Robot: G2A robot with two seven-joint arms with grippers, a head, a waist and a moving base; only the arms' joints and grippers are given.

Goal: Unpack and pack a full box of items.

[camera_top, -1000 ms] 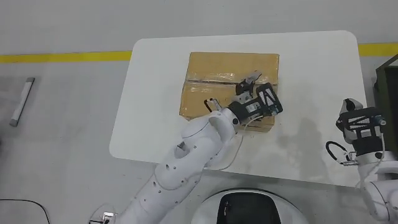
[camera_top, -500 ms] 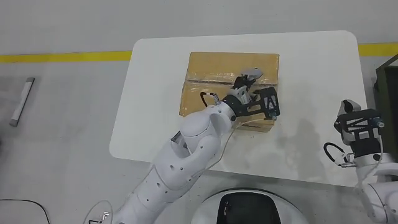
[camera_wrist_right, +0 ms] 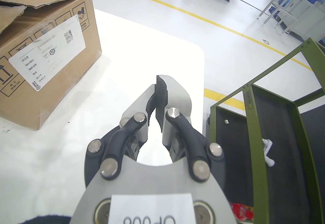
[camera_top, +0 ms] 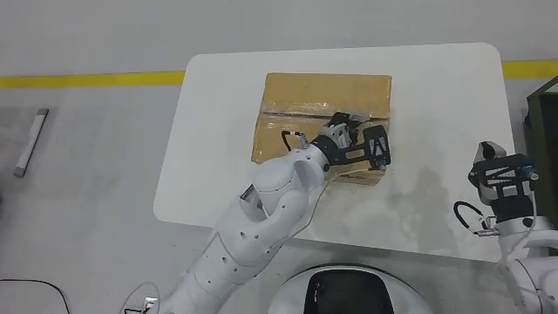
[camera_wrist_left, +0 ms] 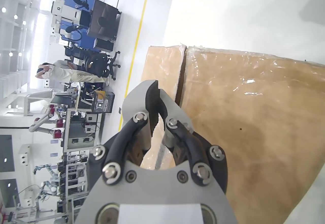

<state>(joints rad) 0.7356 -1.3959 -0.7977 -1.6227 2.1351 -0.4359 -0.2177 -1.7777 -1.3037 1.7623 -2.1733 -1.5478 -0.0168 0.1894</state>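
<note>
A brown cardboard box with taped top flaps stands in the middle of the white table. My left gripper is over the box's near right part, shut, with its tips just above the top beside the seam between the flaps. I see nothing between its fingers. My right gripper hangs over the table's right near corner, well apart from the box. It is shut and holds nothing. From there the box shows a white label and a slightly raised flap.
A green cart with a black inside stands just off the table's right edge; a white part and something red lie in it. A yellow line runs across the floor behind the table.
My left gripper has turned and come slightly nearer over the box top. The right arm has barely shifted.
</note>
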